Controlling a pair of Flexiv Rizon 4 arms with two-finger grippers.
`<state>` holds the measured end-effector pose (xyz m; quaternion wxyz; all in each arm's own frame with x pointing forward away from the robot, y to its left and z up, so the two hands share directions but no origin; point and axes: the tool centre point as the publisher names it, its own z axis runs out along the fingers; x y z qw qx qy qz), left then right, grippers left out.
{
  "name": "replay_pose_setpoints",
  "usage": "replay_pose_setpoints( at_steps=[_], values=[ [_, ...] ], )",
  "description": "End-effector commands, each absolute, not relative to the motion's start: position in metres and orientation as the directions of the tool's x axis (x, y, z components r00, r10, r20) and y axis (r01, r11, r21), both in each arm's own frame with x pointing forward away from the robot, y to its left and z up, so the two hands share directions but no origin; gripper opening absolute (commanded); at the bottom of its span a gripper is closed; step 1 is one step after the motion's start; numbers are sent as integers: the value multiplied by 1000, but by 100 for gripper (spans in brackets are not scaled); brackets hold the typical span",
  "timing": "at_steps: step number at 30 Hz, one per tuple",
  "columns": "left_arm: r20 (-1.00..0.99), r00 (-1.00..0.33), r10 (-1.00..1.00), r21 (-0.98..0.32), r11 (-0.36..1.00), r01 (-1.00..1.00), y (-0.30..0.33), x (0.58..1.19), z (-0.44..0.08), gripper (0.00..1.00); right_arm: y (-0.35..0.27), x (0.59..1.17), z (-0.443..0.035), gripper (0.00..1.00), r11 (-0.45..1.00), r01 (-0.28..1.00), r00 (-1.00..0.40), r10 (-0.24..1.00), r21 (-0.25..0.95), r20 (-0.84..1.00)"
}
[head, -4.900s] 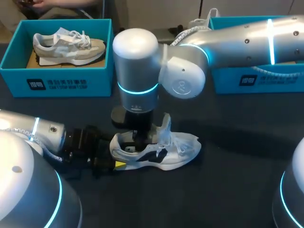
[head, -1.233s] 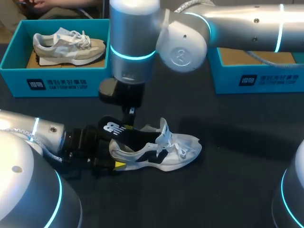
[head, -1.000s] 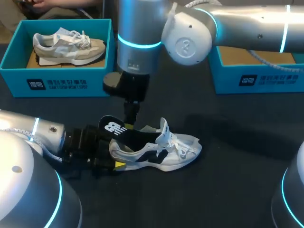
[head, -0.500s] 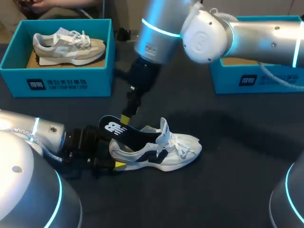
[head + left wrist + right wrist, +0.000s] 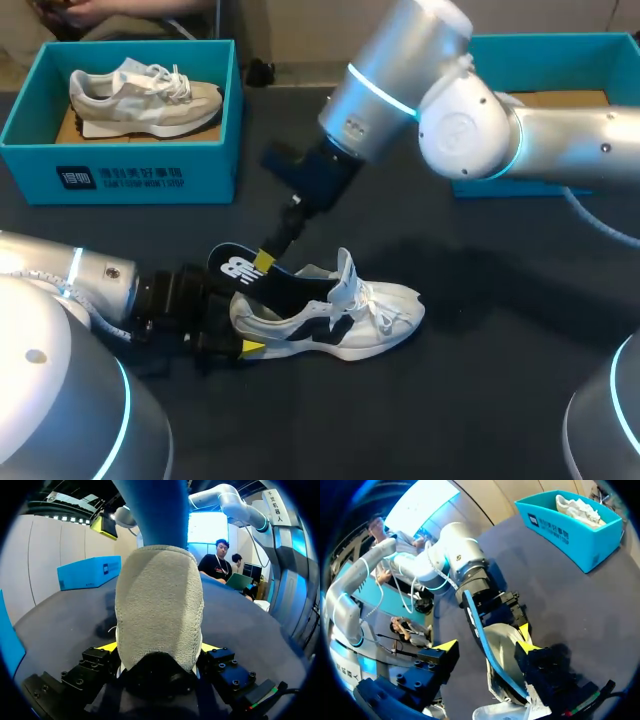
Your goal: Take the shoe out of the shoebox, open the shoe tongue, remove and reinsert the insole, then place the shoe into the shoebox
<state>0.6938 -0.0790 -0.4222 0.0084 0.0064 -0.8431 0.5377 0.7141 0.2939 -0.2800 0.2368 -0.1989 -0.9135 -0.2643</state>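
On the dark table point(image 5: 500, 400) sit the right box point(image 5: 560, 45) and the left box point(image 5: 120, 175), which holds a grey shoe point(image 5: 145, 95). The white shoe point(image 5: 370, 320) lies mid-table, out of both boxes, its heel squeezed by the left gripper point(image 5: 159, 650). The right gripper point(image 5: 485, 644) is spread wide around the sticking-up insole point(image 5: 255, 278).

Head view lit evenly from overhead, moderate brightness. Soft broad shadow on dark table point(image 5: 500, 400) under right arm point(image 5: 520, 130), with specular highlights on its silver shell and glowing cyan ring. Left wrist view backlit by bright patch ahead; shoe point(image 5: 160, 605) heel well lit, deep shade beneath it. Right wrist view dim across table, blown-out glare at far side.
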Motion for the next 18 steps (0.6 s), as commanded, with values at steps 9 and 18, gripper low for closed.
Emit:
replay_pose_setpoints(
  at_steps=[9,18],
  values=[
    [21,-1000,-1,-905,425,-20,-80,694,-423,0,299,702,-294,48,742,481,-819,190,467,542],
    [21,-1000,-1,-905,425,-20,-80,694,-423,0,307,699,-301,45,740,469,-820,162,482,549]
  ],
)
